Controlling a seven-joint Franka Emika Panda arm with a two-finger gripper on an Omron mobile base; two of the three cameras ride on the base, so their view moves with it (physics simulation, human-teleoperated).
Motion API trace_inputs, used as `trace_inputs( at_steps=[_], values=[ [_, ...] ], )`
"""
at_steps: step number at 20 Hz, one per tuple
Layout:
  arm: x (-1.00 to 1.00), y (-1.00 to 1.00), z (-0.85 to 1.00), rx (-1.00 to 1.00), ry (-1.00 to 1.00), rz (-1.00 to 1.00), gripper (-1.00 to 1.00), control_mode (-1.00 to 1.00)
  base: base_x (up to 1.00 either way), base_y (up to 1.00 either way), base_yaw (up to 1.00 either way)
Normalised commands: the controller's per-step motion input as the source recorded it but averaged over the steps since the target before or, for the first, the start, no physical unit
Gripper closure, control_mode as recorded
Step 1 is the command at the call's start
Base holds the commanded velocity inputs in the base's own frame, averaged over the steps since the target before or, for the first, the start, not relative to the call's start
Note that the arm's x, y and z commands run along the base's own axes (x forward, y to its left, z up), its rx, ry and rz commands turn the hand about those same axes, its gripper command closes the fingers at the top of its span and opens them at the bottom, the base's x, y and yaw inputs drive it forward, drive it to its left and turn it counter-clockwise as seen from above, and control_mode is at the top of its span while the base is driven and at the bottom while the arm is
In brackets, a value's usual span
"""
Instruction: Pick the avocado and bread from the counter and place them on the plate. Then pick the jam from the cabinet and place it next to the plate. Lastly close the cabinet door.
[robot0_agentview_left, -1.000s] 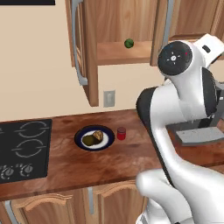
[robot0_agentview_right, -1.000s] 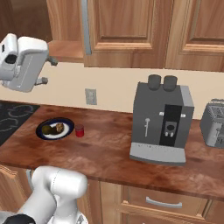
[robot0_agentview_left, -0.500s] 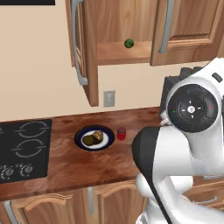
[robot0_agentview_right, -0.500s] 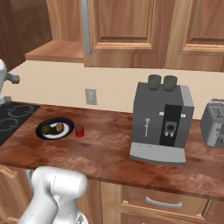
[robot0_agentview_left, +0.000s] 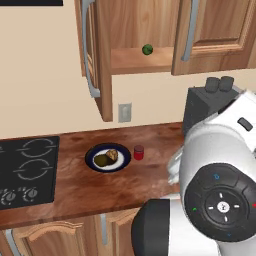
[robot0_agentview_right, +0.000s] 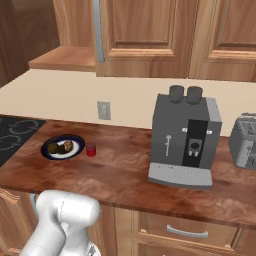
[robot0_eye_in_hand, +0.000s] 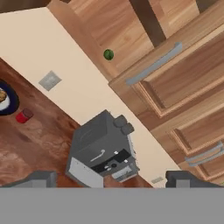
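A: Item count, left to right?

B: One black stovetop (robot0_agentview_left: 27, 170) with ring burners. One long reddish-brown polished wood counter (robot0_agentview_left: 145, 182). On it, one round plate with a wide dark blue rim and white centre (robot0_agentview_left: 93, 160), carrying one small dark olive-green oval avocado (robot0_agentview_left: 102, 160) and one lumpy tan-brown piece of bread (robot0_agentview_left: 112, 155), side by side and touching or nearly so.

A: And the jar?

B: One small red cylindrical jam jar with a darker top (robot0_agentview_left: 139, 152), upright on the counter just beside the plate, on its right. One pale wall socket (robot0_agentview_left: 124, 112) above it.

A: Overhead?

B: One light-brown wooden wall cabinet with a wooden shelf (robot0_agentview_left: 140, 59); one brighter green round ball (robot0_agentview_left: 147, 49) on that shelf. One tall panelled cabinet door with a long curved silver handle (robot0_agentview_left: 94, 55), standing open, edge-on to the left base view.

A: Appliances?

B: One grey coffee machine (robot0_agentview_right: 184, 140) with two dark knobs on top; one silver toaster (robot0_agentview_right: 244, 141) at the far right.

A: Gripper?

B: One two-finger gripper (robot0_eye_in_hand: 111, 179). Its dark fingertips (robot0_eye_in_hand: 40, 179) stand spread about as wide as they go, holding nothing, touching nothing, raised well above the counter with the coffee machine between them in the hand view.
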Motion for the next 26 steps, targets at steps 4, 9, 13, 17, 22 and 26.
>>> trace_inputs(
  at_steps=[4, 9, 13, 17, 22, 26],
  values=[
    [-0.42, 0.8, 0.0, 0.0, 0.0, 0.02, -1.0, -1.0, 0.0, 0.0, 0.0],
    [-0.12, 0.71, 0.0, 0.0, 0.0, 0.0, -1.0, -1.0, 0.0, 0.0, 0.0],
    [0.1, 0.3, -0.04, 0.0, -0.01, -0.02, -1.0, -1.0, 0.0, 0.0, 0.0],
    [0.07, 0.32, -0.04, -0.01, 0.0, -0.06, -1.0, -1.0, 0.0, 0.0, 0.0],
    [0.14, 0.46, 0.0, 0.0, -0.01, -0.11, -1.0, -1.0, 0.0, 0.0, 0.0],
    [0.26, 0.19, 0.05, 0.0, 0.0, -0.12, -1.0, -1.0, 0.0, 0.0, 0.0]
  ],
)
